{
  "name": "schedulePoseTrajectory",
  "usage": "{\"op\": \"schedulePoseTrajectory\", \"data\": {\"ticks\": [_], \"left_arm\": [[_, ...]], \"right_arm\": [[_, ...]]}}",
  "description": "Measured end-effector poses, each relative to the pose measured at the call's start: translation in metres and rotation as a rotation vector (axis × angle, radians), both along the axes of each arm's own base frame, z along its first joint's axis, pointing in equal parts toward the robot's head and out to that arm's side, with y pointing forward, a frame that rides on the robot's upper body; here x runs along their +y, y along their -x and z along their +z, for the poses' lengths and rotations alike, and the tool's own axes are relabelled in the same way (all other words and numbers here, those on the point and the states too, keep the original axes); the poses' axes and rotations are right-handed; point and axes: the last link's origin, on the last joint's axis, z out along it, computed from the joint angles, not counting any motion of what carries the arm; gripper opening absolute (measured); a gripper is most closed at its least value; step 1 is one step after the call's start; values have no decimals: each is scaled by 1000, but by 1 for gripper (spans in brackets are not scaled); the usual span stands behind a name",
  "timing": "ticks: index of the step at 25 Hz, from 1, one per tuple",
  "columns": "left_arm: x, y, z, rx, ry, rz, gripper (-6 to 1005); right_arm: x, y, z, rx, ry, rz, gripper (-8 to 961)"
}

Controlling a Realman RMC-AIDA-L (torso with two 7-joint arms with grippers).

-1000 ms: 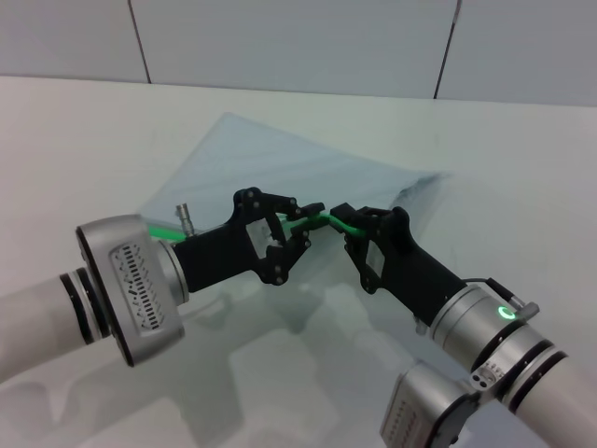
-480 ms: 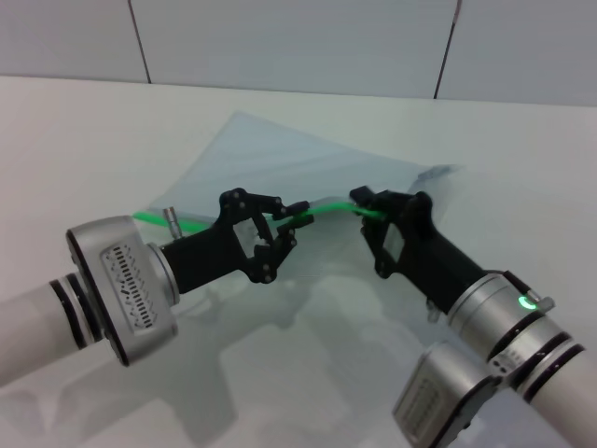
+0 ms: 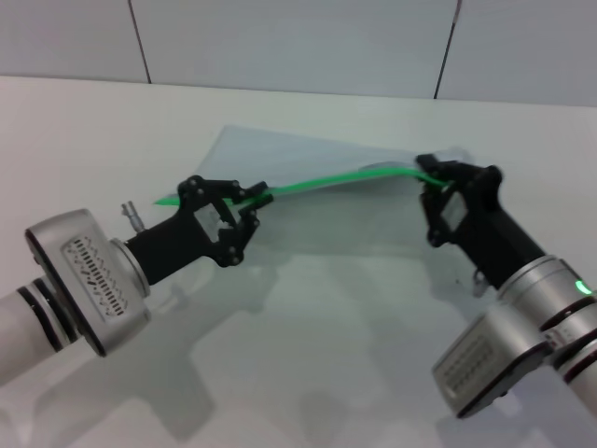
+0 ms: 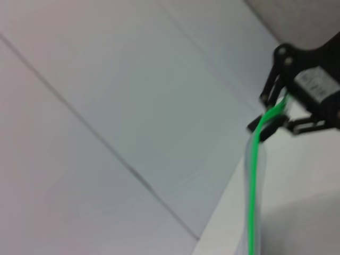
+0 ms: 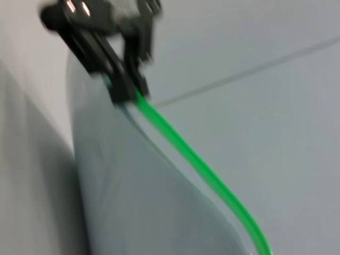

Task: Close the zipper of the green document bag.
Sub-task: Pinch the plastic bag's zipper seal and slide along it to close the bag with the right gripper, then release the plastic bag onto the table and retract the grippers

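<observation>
Left gripper [image 3: 254, 198] pinches zipper well in from its left end, right gripper [image 3: 431, 174] its right end.

A white table [image 3: 308, 373] stands before a pale panelled wall [image 3: 289, 42] with dark seams

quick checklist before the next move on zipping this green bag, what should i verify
1. Left gripper shut on the zipper well in from its left end: ok.
2. Right gripper shut on the strip at its right end: ok.
3. Strip between the grippers taut: ok, only a slight bow in the head view.
4. Green document bag hanging free, no snag on the table: ok, lifted edge, body trailing down.
5. Slider tab position: cannot tell, hidden at the fingers.
6. Zipper fully closed along its length: cannot tell.
</observation>
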Motion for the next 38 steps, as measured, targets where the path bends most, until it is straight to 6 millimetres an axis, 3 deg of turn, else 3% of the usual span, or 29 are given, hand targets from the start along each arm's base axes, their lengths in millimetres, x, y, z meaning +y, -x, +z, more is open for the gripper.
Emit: {"op": "schedulePoseTrajectory", "data": {"ticks": [9,24,30,35,38], "left_arm": [[0,9,10,-27,-60,47,82],[5,-1,16,-109,-113,43,76],[0,-5,29,-224,-179,40,258],[-4,-2,43,-342,-228,71,431],[-4,2,52,-430,-230,116,606]], "right_arm": [[8,-29,23,57,-79,-111,222],[17,-40,58,243,-305,-233,233],[1,-32,66,425,-322,-171,238],[-8,-29,80,698,-296,-130,469],[-11,-30,87,855,-257,-114,591]]}}
